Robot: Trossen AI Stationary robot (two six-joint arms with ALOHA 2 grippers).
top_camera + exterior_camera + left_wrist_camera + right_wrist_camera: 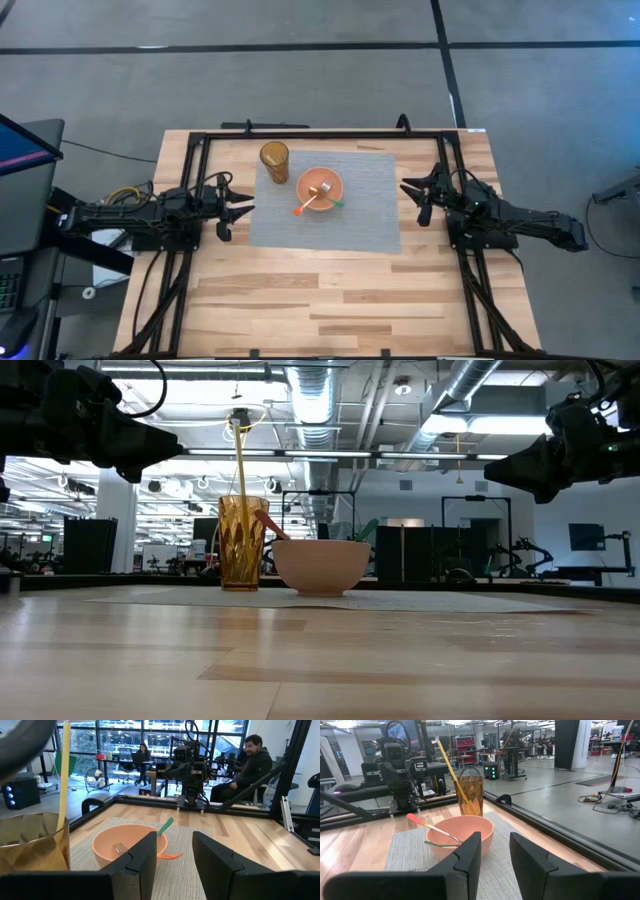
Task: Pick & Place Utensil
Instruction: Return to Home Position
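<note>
A salmon-pink bowl stands on a grey placemat at the middle of the table. Two utensils lie in the bowl, leaning over its rim: a fork with an orange handle and one with a green handle. Both show again in the right wrist view, the orange handle and the green handle. An amber cup with a yellow straw stands beside the bowl. My left gripper hovers open at the mat's left edge. My right gripper hovers open at its right edge.
Black frame rails run along the table's far, left and right sides. Bare wood lies between the mat and the near edge. People sit in the room beyond the table. A monitor stands off the table's left side.
</note>
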